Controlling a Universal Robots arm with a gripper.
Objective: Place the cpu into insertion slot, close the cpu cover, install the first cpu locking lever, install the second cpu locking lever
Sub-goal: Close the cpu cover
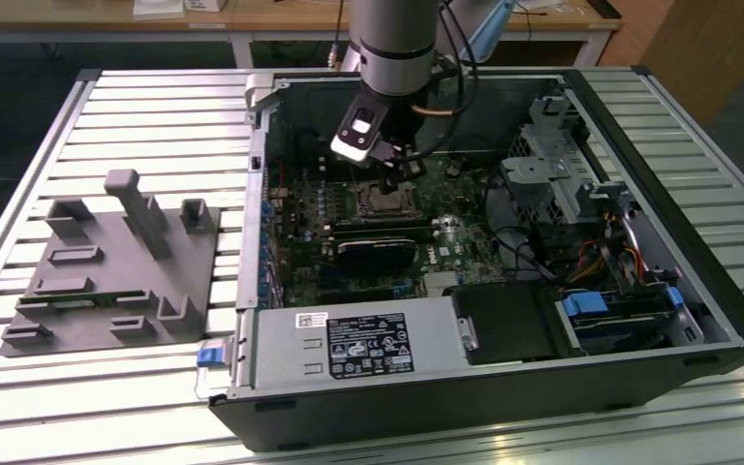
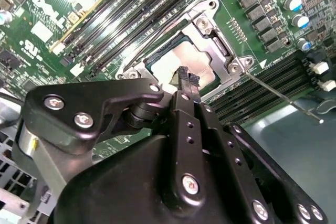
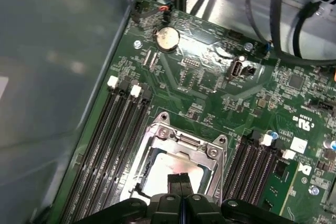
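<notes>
A: Where's the cpu [image 2: 176, 59]?
B: Seated in the slot [image 1: 364, 201], cover [image 2: 212, 45] round it, right under the gripper [image 2: 187, 77]; whether the tips touch its top I can't tell
A: Fingers [image 3: 175, 181]?
B: Pressed together, holding nothing; a thin lever [image 2: 283, 97] slants off from the slot's corner, beside the tips

Bright, even light from above fills the exterior view: white glare streaks the table [image 1: 566, 441] slats well away from the gripper [image 1: 391, 167], while the board [image 1: 310, 208] right under it lies in shade. In the second wrist view, the board beyond the gripper shows clearly, and the cpu [image 2: 181, 61] just past its tips gleams pale. In the first wrist view, the case wall [image 3: 52, 77] off to one side of the gripper is a hazy, out-of-focus grey-green with dull reflections.
</notes>
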